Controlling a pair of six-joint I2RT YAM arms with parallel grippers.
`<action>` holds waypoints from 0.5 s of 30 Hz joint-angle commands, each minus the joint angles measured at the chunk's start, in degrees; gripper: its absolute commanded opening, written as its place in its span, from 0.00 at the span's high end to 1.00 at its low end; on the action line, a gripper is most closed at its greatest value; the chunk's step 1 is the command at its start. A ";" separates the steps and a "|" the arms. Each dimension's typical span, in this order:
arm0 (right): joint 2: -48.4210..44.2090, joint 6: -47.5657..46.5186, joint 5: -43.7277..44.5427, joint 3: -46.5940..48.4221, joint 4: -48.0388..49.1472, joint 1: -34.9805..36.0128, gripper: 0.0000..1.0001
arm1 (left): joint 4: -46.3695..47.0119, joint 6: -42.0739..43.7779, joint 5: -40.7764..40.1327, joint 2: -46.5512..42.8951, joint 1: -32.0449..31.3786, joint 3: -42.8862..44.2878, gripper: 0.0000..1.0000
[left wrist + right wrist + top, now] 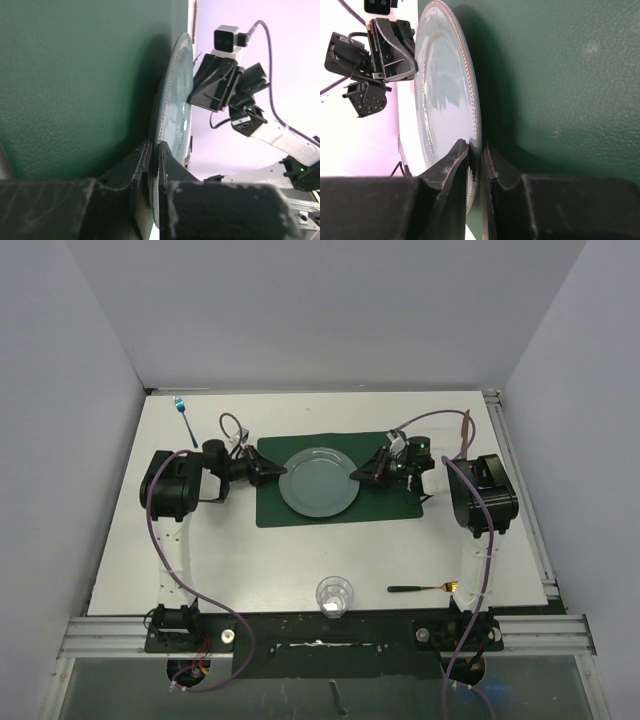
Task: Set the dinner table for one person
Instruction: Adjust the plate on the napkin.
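Table (300, 570), white, rigid and fixed, is spread under everything and is not to be gripped. On its green placemat (388, 508), slightly left of centre, is laid a glazed plate (319, 483), judged stiff, slippery and breakable, best taken by the rim. That rim is pinched by the left claw (281, 469) and right claw (354, 477) over the placemat's two sides. No writing can be read.

The plate (318, 483) is pale grey-green, bead-rimmed; placemat (392, 506) dark green; dinner table (250, 560) white.
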 commanded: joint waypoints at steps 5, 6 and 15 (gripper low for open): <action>-8.44 -4.06 0.52 1.02 -1.11 2.41 1.00 | -11.28 6.40 0.85 -6.69 -5.45 6.16 1.00; -8.71 -4.13 0.54 1.02 -1.24 2.37 1.00 | -11.95 6.81 0.81 -6.87 -5.65 6.46 1.00; -8.76 -4.77 0.53 0.20 -1.46 2.16 1.00 | -15.89 9.00 -0.12 -7.24 -7.69 8.65 1.00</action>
